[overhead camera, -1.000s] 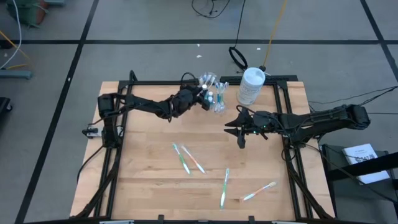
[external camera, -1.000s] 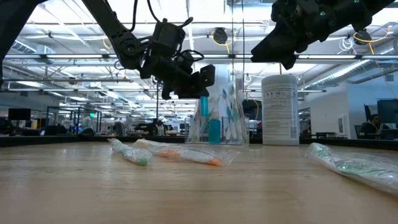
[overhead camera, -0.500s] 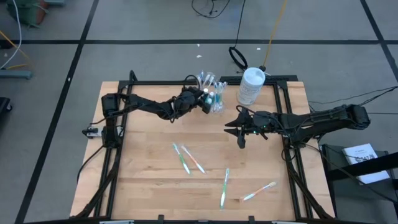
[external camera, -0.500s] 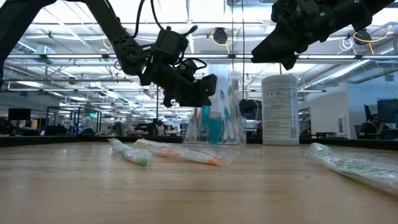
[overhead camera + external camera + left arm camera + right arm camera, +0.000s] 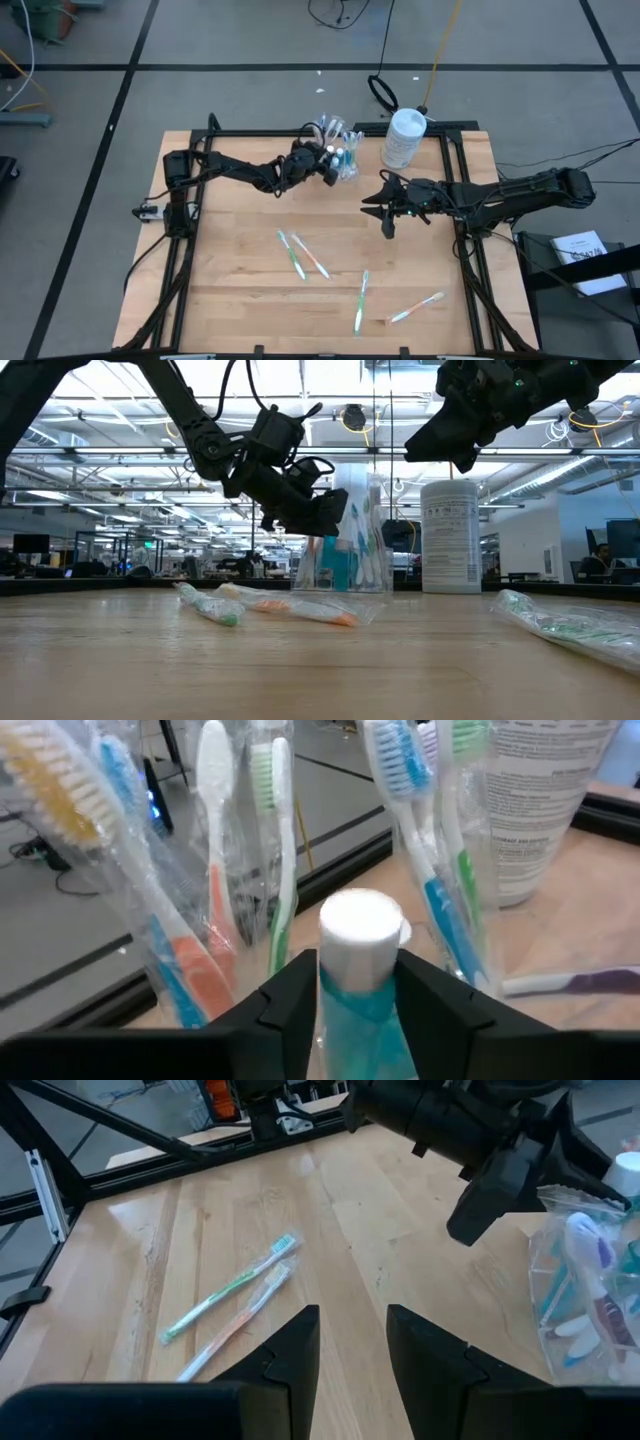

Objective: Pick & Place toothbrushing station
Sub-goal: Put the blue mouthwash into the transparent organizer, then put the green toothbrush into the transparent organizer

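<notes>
At the near edge of the wooden desk (image 5: 240,300) lie four loose wrapped toothbrushes: an orange-handled toothbrush (image 5: 416,307) toward the right corner, a green toothbrush (image 5: 361,300) beside it, and a side-by-side pair of toothbrushes (image 5: 302,254) nearer the middle. Farther in, the right gripper (image 5: 388,224) hangs above bare wood, its fingers apart and holding nothing. Beyond that, near the far edge, the left gripper (image 5: 332,166) is at the clear plastic holder (image 5: 340,152), which stands on the desk packed with upright wrapped toothbrushes and blue toothpaste tubes. In the left wrist view its fingers (image 5: 285,995) sit on either side of a white-capped toothpaste tube (image 5: 362,970) in that holder; whether they press on it cannot be told. Just right of the holder stands a white round bottle (image 5: 404,138).
</notes>
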Controlling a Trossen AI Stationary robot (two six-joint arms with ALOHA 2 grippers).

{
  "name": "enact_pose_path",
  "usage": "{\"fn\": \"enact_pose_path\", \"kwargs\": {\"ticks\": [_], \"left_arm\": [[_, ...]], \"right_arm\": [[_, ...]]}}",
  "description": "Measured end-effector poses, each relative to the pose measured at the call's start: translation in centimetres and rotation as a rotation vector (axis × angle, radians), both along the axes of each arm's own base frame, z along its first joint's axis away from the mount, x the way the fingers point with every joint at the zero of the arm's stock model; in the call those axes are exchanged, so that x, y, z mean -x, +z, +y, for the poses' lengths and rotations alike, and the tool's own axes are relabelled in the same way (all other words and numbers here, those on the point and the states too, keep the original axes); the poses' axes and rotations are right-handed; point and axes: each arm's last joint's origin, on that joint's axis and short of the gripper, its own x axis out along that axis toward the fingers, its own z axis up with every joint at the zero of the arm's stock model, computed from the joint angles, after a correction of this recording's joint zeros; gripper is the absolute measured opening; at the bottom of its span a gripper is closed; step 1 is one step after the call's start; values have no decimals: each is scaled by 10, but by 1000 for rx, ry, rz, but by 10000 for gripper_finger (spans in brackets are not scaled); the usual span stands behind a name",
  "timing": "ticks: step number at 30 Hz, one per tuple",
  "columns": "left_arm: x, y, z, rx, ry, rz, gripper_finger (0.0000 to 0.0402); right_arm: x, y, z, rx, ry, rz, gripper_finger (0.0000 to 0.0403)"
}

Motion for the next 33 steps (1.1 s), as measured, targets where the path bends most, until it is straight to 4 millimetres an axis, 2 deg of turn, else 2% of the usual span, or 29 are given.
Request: {"fn": "enact_pose_path", "kwargs": {"ticks": [7, 13, 16, 21, 28, 33], "left_arm": [[0, 0, 0, -7, -11, 16, 176], [0, 0, 0, -11, -12, 15, 187], [1, 7, -1, -24, -16, 4, 188], [7, 33, -8, -27, -38, -5, 189], [33, 72, -42, 117, -170, 95, 189], [57, 81, -76, 381, -301, 219, 189]], "right_arm": [[0, 0, 0, 0, 0, 0, 110], [0, 0, 0, 0, 0, 0, 110], [0, 0, 0, 0, 0, 0, 110], [0, 0, 0, 0, 0, 0, 110], [0, 0, 0, 0, 0, 0, 110], [1, -1, 0, 0, 0, 15, 110]]}}
